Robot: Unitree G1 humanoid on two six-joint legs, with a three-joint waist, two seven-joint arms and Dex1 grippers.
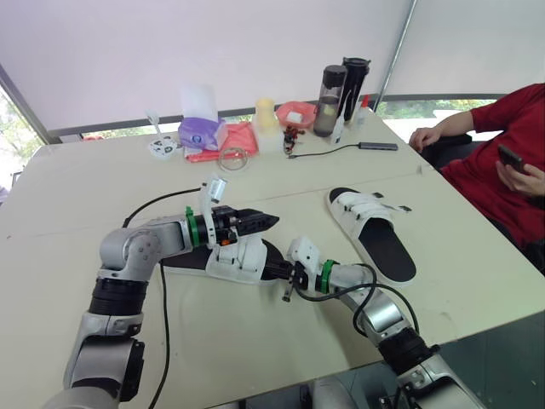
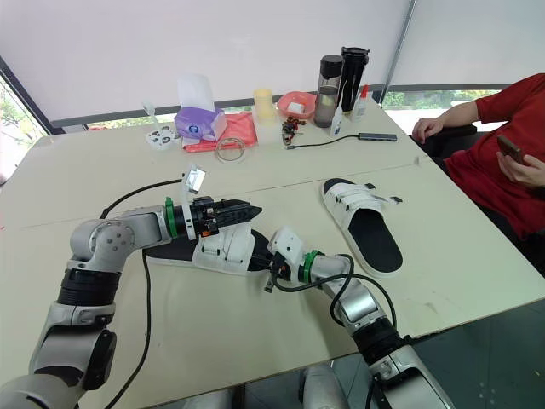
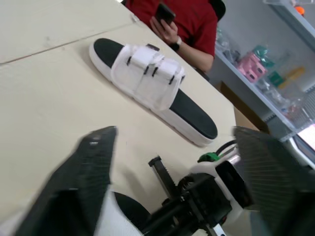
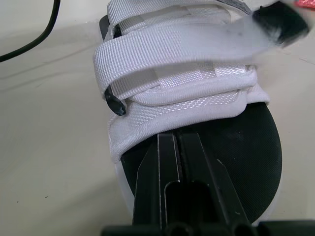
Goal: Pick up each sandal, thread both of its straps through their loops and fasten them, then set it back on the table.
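Left eye view: we are hovering our released left gripper (image 1: pixel 269 221) over the near sandal (image 1: pixel 234 261), clenched right gripper (image 1: pixel 286 273) on its sole, well away from the table (image 1: pixel 238 341) edge.

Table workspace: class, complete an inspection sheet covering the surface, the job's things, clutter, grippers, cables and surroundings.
Surface: pale table, a seam running across it.
Job's things: near sandal lies under the grippers; far sandal lies flat, apart on the right.
Clutter: tissue box, tape roll, pink bowl and bottles on the far side.
Grippers: left gripper open above the near sandal; right gripper shut, at its black footbed.
Cables: black cable trails from the left arm; thin cable near the bottles.
Surroundings: seated person holding a phone.
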